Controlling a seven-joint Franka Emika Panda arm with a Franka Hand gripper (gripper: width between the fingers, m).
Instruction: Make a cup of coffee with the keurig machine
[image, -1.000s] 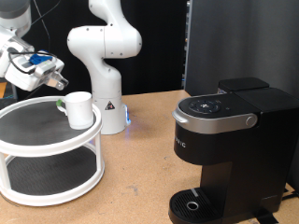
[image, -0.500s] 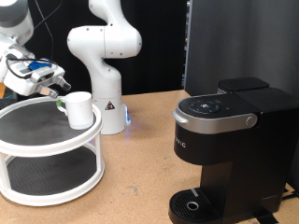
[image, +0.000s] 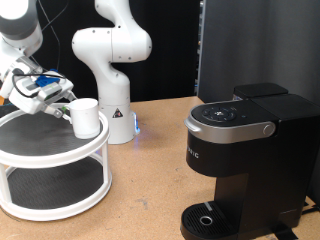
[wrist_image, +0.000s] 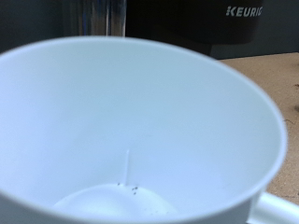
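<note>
The white cup (image: 86, 118) stands upright on the top shelf of a round two-tier white stand (image: 30, 160) at the exterior view's left. My gripper (image: 60, 103) is tilted down right beside the cup's left rim, very close to it or touching it. In the wrist view the cup's empty white inside (wrist_image: 140, 121) fills nearly the whole picture and my fingers do not show. The black keurig machine (image: 245, 150) stands at the exterior view's right with its lid down; its logo side shows behind the cup in the wrist view (wrist_image: 187, 23).
The white robot base (image: 110, 60) stands just behind the cup. The wooden table (image: 150, 190) lies between the stand and the machine. The machine's round drip base (image: 205, 218) is at the bottom. A dark panel (image: 250, 45) stands behind.
My gripper has moved down and a little towards the cup, from above the stand's left side to the cup's rim. The cup and the machine have not moved.
</note>
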